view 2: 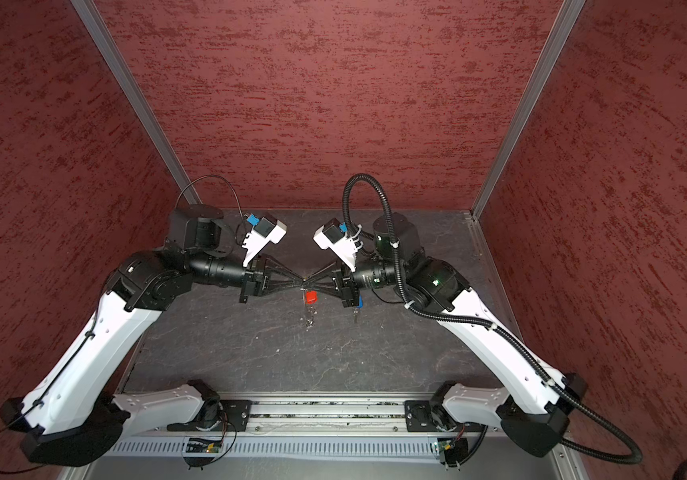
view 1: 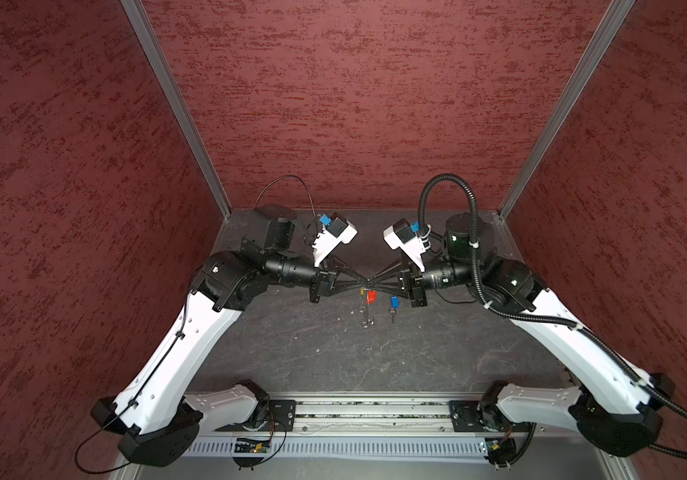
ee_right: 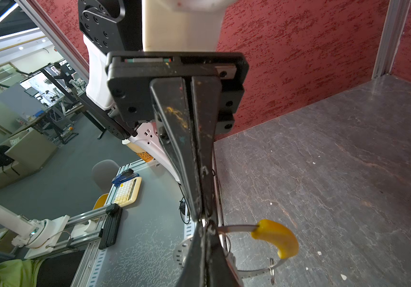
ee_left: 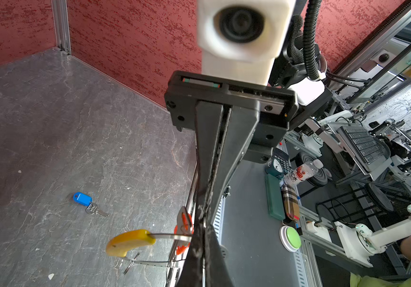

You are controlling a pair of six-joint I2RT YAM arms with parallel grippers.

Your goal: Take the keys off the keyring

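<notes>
In a top view, centre frame, my left gripper (view 1: 359, 285) and right gripper (view 1: 374, 284) meet tip to tip. Both are pressed together on the keyring (view 1: 361, 308), held aloft with the red key (view 1: 371, 296) hanging from it.

Left wrist: the blue key (ee_left: 82, 198) lies free on the table (ee_left: 50, 124).

Right wrist: the yellow sleeve (ee_right: 276, 236) dangles.

One key remains, I judge; next, slide it off.

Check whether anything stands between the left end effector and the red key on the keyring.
Nothing visible does. The left end effector is shut at the keyring, tip to tip with the right end effector; the red key hangs just below them.
</notes>
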